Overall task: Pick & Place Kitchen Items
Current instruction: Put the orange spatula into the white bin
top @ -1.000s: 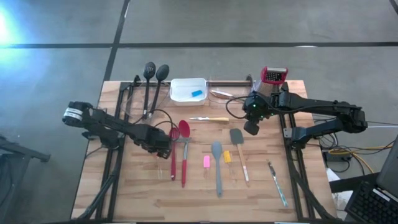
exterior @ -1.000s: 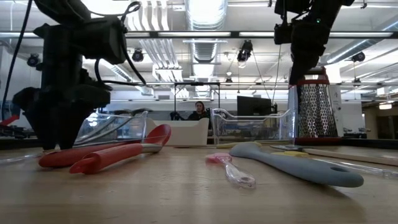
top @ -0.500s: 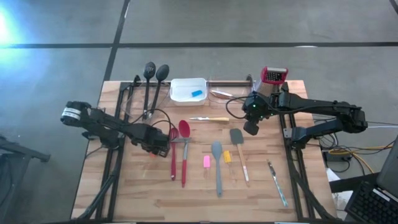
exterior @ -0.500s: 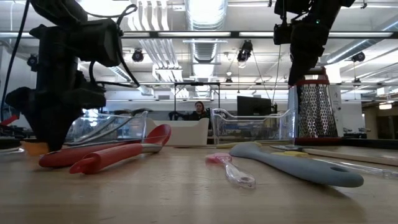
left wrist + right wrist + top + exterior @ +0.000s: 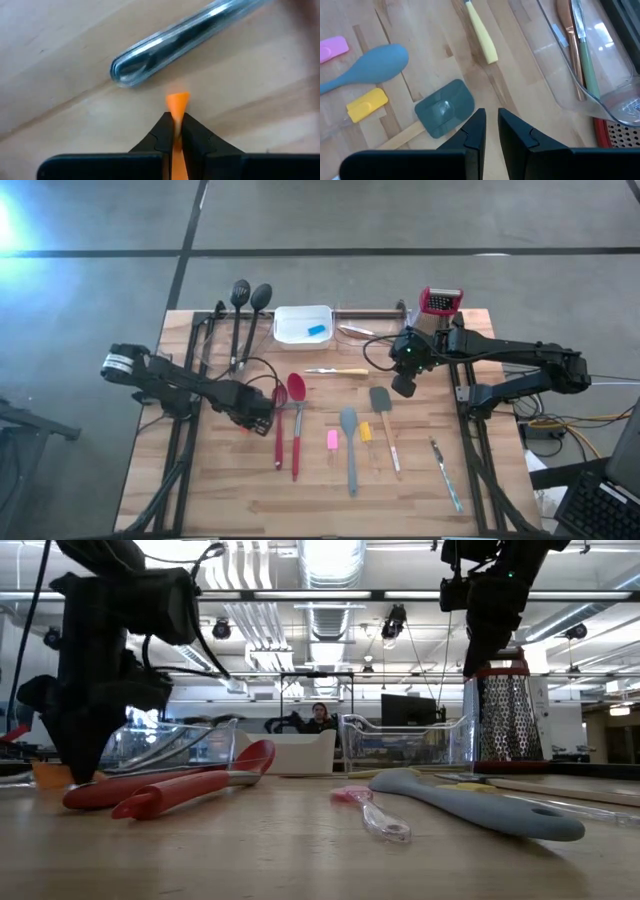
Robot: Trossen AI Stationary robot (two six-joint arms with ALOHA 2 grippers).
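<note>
Wooden table (image 5: 420,480), two dark arms over it. White tray (image 5: 300,323) at the far edge, well beyond both pincers, a small blue block (image 5: 316,330) inside. Red-topped grater (image 5: 440,302) stands just behind the right arm.

Left gripper (image 5: 258,420) is low at the table, fingers (image 5: 161,132) pinched together on a thin orange piece (image 5: 177,106), which sticks out just past the tips. A shiny metal handle end (image 5: 172,42) lies on the wood just ahead of that pincer, apart from the orange piece. Two red spoons (image 5: 287,430) lie just beside it, toward the table's middle; from table level they sit just beside its tip.

Right gripper (image 5: 404,385) hangs above the table, clear of everything; its fingers (image 5: 475,131) stand narrow with a slim gap, holding nothing. Below and just ahead of it lies the grey spatula (image 5: 445,108). Farther out: a pale blue spoon (image 5: 367,67), a yellow block (image 5: 366,104), a pink block (image 5: 333,48). A yellow-handled knife (image 5: 481,34) lies ahead of the pincer. A clear bin (image 5: 590,75) with thin utensils sits off to its side.
</note>
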